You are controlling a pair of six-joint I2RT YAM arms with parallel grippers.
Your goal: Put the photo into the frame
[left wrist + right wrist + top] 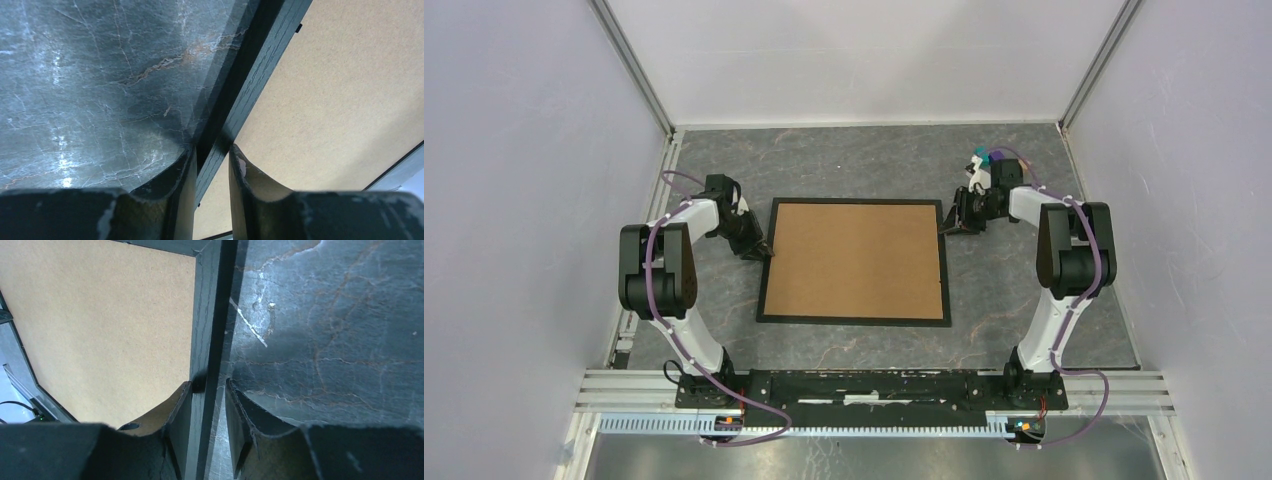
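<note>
Left gripper [212,147], right gripper [207,381] straddle the frame [854,320] at 9 and 3 o'clock (clamped or not, I cannot tell); 1 may slip.

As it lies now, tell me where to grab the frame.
Pinch the frame by a thin side rail from above, one finger outside, one over the backing board: lying flat, probably only its rim offers a hold.
</note>
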